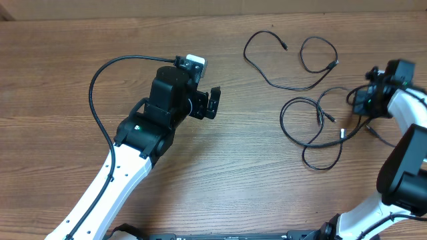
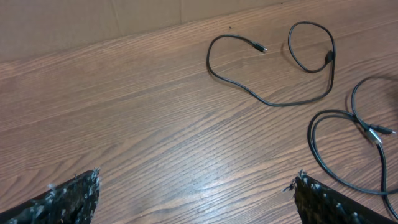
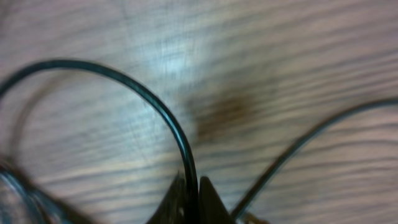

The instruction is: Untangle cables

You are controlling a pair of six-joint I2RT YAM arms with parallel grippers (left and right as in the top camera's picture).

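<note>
Thin black cables lie on the wooden table (image 1: pixel 267 193) at the right. One cable (image 1: pixel 288 85) winds alone at the back, also in the left wrist view (image 2: pixel 273 103). The others form overlapping loops (image 1: pixel 313 127) nearer the front, with small plugs inside them. My right gripper (image 1: pixel 355 105) sits at the right edge of those loops. In its wrist view the right gripper (image 3: pixel 190 194) is shut on a cable (image 3: pixel 155 99) that arcs up and to the left. A second strand (image 3: pixel 298 146) runs beside it. My left gripper (image 1: pixel 212 103) hovers open left of the cables, and nothing lies between the left gripper's (image 2: pixel 198 177) fingers.
The left arm (image 1: pixel 133 153) stretches from the front edge toward the table's middle, with its own thick black wire (image 1: pixel 97 100) looping out to the left. The right arm's white link (image 1: pixel 407 113) stands along the right edge. A cardboard wall (image 2: pixel 74 25) lines the back.
</note>
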